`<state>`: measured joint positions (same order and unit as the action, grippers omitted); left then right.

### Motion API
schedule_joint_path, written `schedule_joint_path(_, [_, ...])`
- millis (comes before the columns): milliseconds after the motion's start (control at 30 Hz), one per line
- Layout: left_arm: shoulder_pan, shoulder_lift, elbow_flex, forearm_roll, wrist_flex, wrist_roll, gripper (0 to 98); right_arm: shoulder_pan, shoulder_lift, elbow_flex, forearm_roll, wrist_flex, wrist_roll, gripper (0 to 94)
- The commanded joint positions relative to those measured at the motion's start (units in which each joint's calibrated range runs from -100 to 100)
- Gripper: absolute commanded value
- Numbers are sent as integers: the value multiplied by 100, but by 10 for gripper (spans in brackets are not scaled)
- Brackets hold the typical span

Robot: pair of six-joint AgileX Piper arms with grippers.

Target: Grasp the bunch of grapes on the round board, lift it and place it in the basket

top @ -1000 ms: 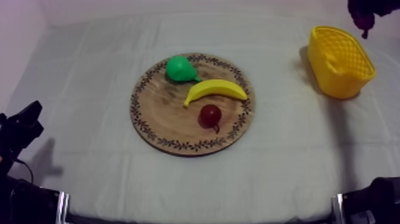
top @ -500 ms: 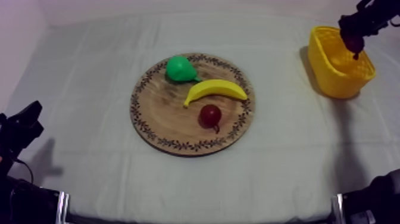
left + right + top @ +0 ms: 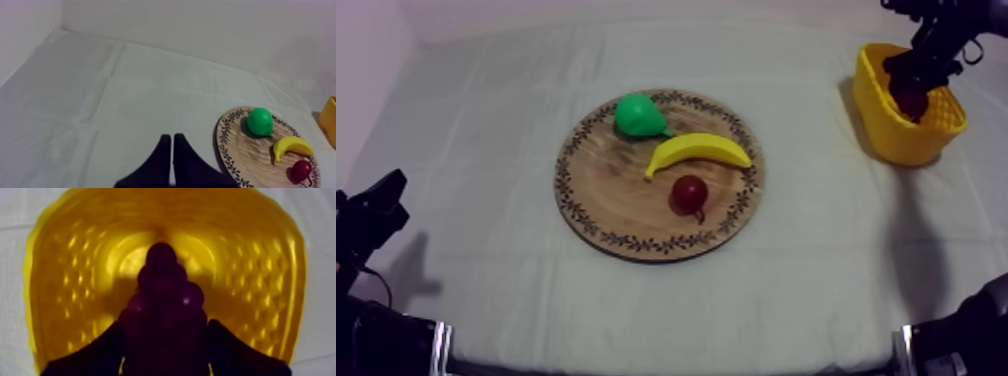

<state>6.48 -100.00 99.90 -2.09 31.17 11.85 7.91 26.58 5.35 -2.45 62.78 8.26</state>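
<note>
My right gripper [image 3: 911, 88] hangs inside the mouth of the yellow basket [image 3: 877, 112] at the table's far right, opening around the dark purple bunch of grapes [image 3: 909, 97]. In the right wrist view the grapes [image 3: 165, 308] sit between my black fingers [image 3: 100, 355], right over the basket's woven floor [image 3: 75, 278]. The round wooden board [image 3: 606, 210] lies mid-table. My left gripper [image 3: 172, 142] rests shut as a narrow wedge, low at the left, beside the board [image 3: 235, 150].
On the board lie a green pear [image 3: 639, 115], a yellow banana [image 3: 696, 152] and a small red fruit [image 3: 688, 194]. The left arm [image 3: 371, 215] sits at the near left edge. Bare cloth lies between the board and the basket.
My right gripper has come down from above the far right corner into the basket, carrying the grapes with it. The left arm and the fruit on the board have not moved.
</note>
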Motion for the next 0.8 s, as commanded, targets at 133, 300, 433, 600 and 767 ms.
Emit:
schedule_joint_path(133, [0, 0, -2, -4, -5, -1, 1, -41, -20, -23, 158, -73, -101, 684])
schedule_joint_path(300, [0, 0, -2, -4, -5, -1, 1, -56, -356, 138, 164, -184, -156, 718])
schedule_joint_path(433, [0, 0, -2, -4, -5, -1, 1, -46, -918, 462, 200, -516, -197, 690])
schedule_joint_path(600, [0, 0, -2, -4, -5, -3, 1, -7, -1996, 1125, 380, -1221, -311, 625])
schedule_joint_path(767, [0, 0, -2, -4, -5, -5, 1, 112, -3299, 1922, 458, -1805, -347, 569])
